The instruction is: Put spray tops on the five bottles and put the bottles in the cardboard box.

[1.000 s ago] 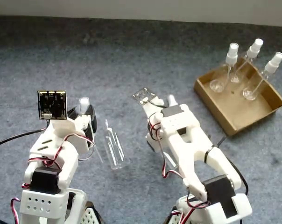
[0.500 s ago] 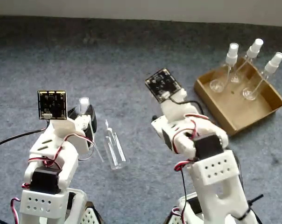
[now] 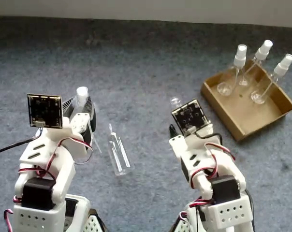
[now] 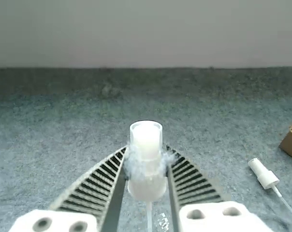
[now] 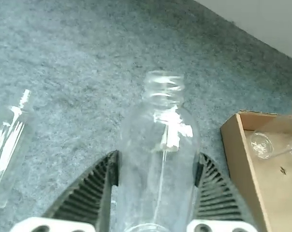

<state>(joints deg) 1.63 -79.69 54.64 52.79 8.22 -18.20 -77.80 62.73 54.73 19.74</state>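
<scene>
The left gripper (image 4: 147, 153) has its jaws closed tight on a white spray top (image 4: 146, 137), pinched at its collar between the ribbed fingers. The top stands upright with its cap above the jaws and its thin dip tube hanging below them, so its long axis is vertical. From above, the left gripper (image 3: 83, 105) holds that spray top (image 3: 82, 92) over the grey worktop (image 3: 136, 63), on the left side. The right gripper (image 5: 157, 162) has its jaws spread wide around the body of a clear bottle (image 5: 158, 130) and pressed against both sides. The bottle's long axis runs straight out from the jaws, and its open threaded neck points away from the wrist. From above, that neck (image 3: 175, 102) shows just past the right arm's camera board. Between the two arms a second clear bottle (image 3: 119, 152) lies on its side on the worktop, its length running away from the arm bases. A loose spray top (image 4: 263, 174) lies flat near the cardboard box (image 3: 221, 112), in which three capped bottles (image 3: 239, 65) stand leaning.
</scene>
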